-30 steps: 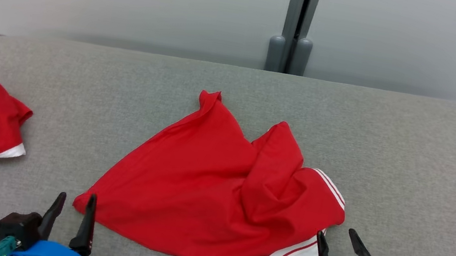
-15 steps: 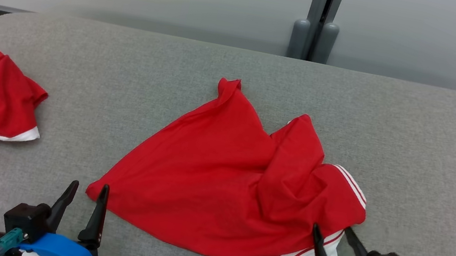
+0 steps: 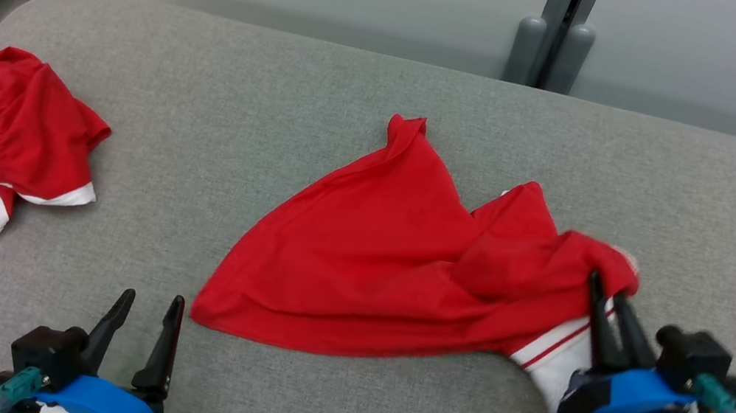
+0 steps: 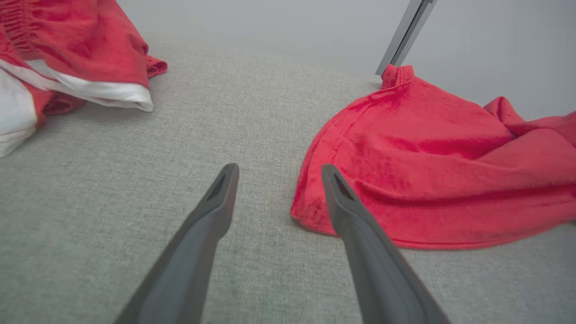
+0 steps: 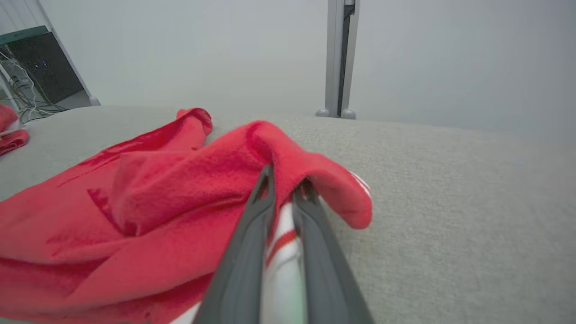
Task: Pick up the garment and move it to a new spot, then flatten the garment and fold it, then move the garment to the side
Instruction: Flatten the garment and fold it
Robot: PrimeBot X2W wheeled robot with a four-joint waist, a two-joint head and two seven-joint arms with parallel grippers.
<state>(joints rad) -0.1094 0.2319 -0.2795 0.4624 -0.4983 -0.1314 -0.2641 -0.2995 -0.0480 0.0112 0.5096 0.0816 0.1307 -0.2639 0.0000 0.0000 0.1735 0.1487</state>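
The right fingers [image 3: 600, 328] were nearly shut on the garment [image 3: 390, 255], pinching its white, red-striped hem, with a red fold draped over their tips. The left fingers [image 3: 165, 345] stood wide apart and empty, just beside the garment's near-left corner and not touching it. The garment lay crumpled across the middle of the grey worktop [image 3: 279, 109], its right edge raised off the surface at the pinch. A second red garment [image 3: 9, 116] sat bunched well apart at the far left.

By my reading the task had only begun: one edge was gripped, but most of the cloth rested on the worktop, so carrying it to a new spot, flattening, folding and moving it aside were all left to do.

A second earlier the right fingers had been spread on either side of the hem lower down; since then they had closed and drawn that edge up. The left fingers had stayed open. The whole view had shifted, so the camera had moved.
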